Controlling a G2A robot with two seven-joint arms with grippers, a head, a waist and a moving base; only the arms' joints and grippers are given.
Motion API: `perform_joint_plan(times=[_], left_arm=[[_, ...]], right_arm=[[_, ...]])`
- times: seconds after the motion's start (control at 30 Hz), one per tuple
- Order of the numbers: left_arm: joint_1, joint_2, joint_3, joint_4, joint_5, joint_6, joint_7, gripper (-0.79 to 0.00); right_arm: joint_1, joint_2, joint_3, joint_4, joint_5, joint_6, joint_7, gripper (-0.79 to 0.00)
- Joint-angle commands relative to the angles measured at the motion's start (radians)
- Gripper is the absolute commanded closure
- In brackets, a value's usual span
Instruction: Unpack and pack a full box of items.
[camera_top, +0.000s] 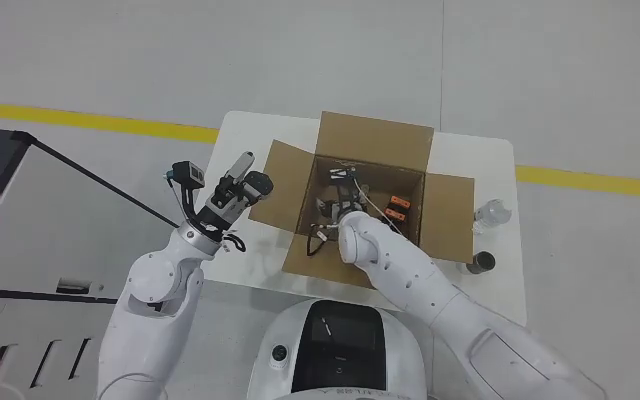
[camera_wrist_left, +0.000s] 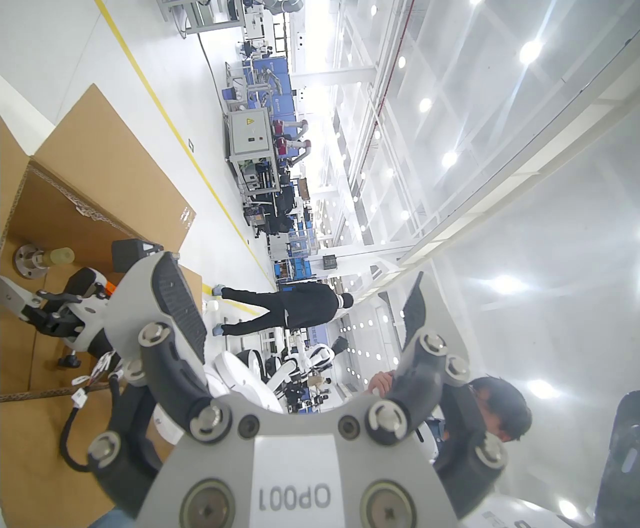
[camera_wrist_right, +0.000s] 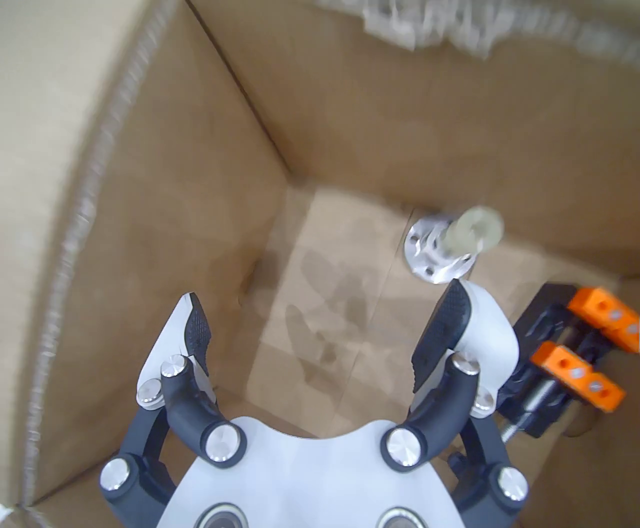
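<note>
Box (camera_top: 375, 140) contains the right gripper (camera_wrist_right: 324, 295), spread wide and empty; left gripper (camera_wrist_left: 292, 272) equally wide.

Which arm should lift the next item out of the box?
Right. The right tool is open inside the box, close to the metal part and the clamp. The left tool is open too, but outside the box, pointing past it.

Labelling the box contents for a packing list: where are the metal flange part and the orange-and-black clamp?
metal flange part (camera_wrist_right: 426, 254), right wrist view, on its silver base disc.
orange-and-black clamp (camera_wrist_right: 575, 372), right wrist view, on an orange block.
</note>
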Motion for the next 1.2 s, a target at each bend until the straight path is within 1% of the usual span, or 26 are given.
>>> perform_joint_plan(times=[0.0, 0.03, 0.1, 0.23, 0.4, 0.5, 0.57, 0.6, 0.73, 0.8, 0.93, 0.97, 1.0, 1.17], left_arm=[[0.0, 0.0, 0.0, 0.0, 0.0, 0.0, 0.0, -0.785], [0.0, 0.0, 0.0, 0.0, 0.0, 0.0, 0.0, -0.785], [0.0, 0.0, 0.0, 0.0, 0.0, 0.0, 0.0, -0.785], [0.0, 0.0, 0.0, 0.0, 0.0, 0.0, 0.0, -0.785], [0.0, 0.0, 0.0, 0.0, 0.0, 0.0, 0.0, -0.785], [0.0, 0.0, 0.0, 0.0, 0.0, 0.0, 0.0, -0.785], [0.0, 0.0, 0.0, 0.0, 0.0, 0.0, 0.0, -0.785], [0.0, 0.0, 0.0, 0.0, 0.0, 0.0, 0.0, -0.785], [0.0, 0.0, 0.0, 0.0, 0.0, 0.0, 0.0, -0.785], [0.0, 0.0, 0.0, 0.0, 0.0, 0.0, 0.0, -0.785], [0.0, 0.0, 0.0, 0.0, 0.0, 0.0, 0.0, -0.785], [0.0, 0.0, 0.0, 0.0, 0.0, 0.0, 0.0, -0.785], [0.0, 0.0, 0.0, 0.0, 0.0, 0.0, 0.0, -0.785], [0.0, 0.0, 0.0, 0.0, 0.0, 0.0, 0.0, -0.785]], right_arm=[[-0.007, 0.003, 0.014, -0.012, -0.017, 0.021, 0.002, -0.723], [-0.014, 0.004, 0.016, -0.02, -0.031, 0.034, 0.0, -0.683], [-0.023, 0.007, 0.029, -0.034, -0.052, 0.074, 0.008, -0.631], [-0.039, 0.015, 0.061, -0.062, -0.086, 0.12, 0.026, -0.576], [-0.059, 0.033, 0.129, -0.072, -0.094, 0.094, 0.034, -0.603], [-0.055, 0.041, 0.162, -0.045, -0.1, 0.066, 0.046, -0.625], [-0.046, 0.04, 0.171, -0.015, -0.107, 0.065, 0.057, -0.628], [-0.04, 0.038, 0.174, 0.0, -0.102, 0.057, 0.067, -0.643], [-0.004, 0.023, 0.172, 0.082, -0.09, 0.037, 0.072, -0.616], [0.017, 0.009, 0.16, 0.122, -0.081, 0.023, 0.071, -0.6], [0.059, -0.022, 0.132, 0.205, -0.078, 0.026, 0.049, -0.591], [0.069, -0.03, 0.125, 0.224, -0.076, 0.027, 0.045, -0.579], [0.078, -0.038, 0.121, 0.241, -0.069, 0.023, 0.04, -0.588], [0.121, -0.075, 0.101, 0.342, -0.052, 0.013, 0.02, -0.566]])
